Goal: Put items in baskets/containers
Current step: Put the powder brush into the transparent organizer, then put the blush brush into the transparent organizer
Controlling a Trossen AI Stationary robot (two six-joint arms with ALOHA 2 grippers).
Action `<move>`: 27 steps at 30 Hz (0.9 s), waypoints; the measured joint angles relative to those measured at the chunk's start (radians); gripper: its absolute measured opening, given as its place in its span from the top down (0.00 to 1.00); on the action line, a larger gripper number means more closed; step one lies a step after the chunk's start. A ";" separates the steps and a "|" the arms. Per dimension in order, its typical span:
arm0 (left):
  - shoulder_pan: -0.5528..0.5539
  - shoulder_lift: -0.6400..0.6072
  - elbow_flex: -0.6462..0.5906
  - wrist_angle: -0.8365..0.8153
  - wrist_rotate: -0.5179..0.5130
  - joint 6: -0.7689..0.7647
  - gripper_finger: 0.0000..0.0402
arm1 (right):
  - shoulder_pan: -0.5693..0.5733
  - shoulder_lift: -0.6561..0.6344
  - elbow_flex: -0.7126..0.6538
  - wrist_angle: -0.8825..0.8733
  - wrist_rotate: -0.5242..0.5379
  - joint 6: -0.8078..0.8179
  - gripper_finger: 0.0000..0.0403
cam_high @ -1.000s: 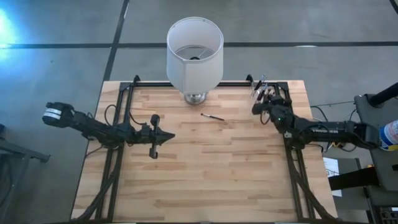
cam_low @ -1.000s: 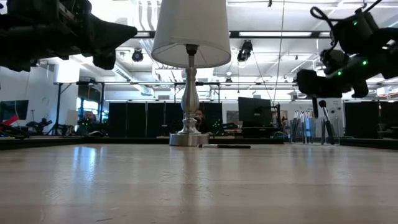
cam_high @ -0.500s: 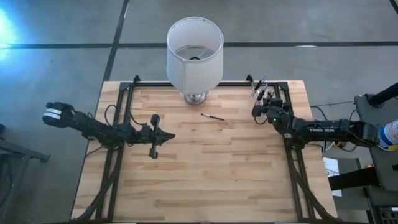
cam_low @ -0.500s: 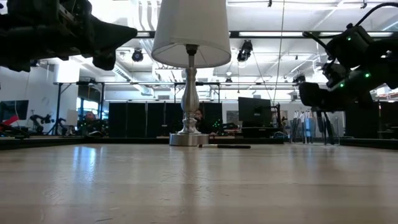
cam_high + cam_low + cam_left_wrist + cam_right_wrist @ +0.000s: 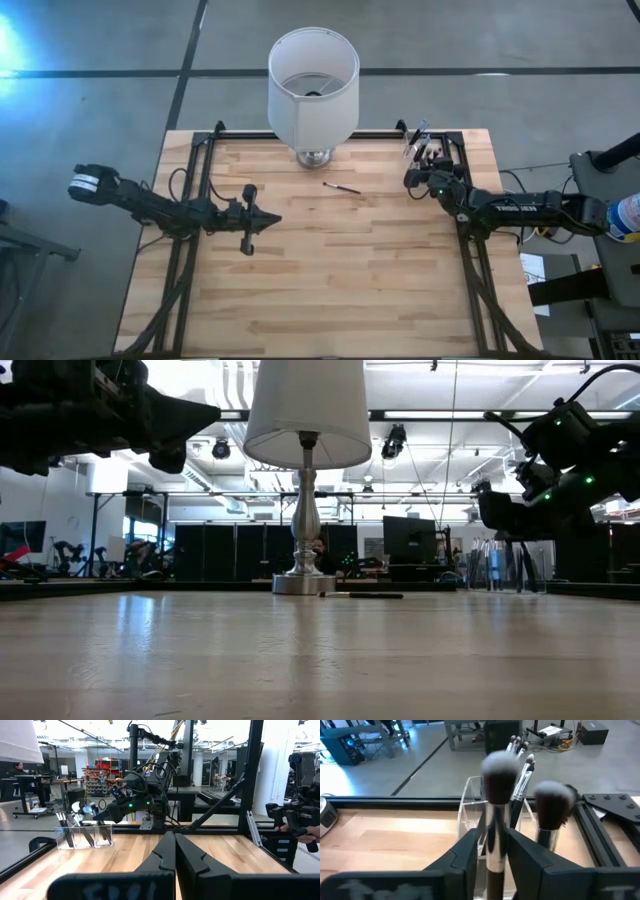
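While your left gripper [image 5: 262, 222] waits pressed together over the table's left half, look across: one makeup brush [image 5: 342, 188] lies loose on the wood near the lampshade [image 5: 313, 85], not yet collected. Farther right, the clear cup [image 5: 84, 834] in the far right corner holds several brushes already, so I'd call you well along. Your right gripper [image 5: 492, 850] hovers at the cup, fingers parted around a brush handle [image 5: 495, 840] standing between them, likely being released.
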 joint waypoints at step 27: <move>0.000 0.000 0.000 -0.027 0.000 -0.005 1.00 | 0.124 -0.115 0.453 -0.939 -0.066 -0.029 0.97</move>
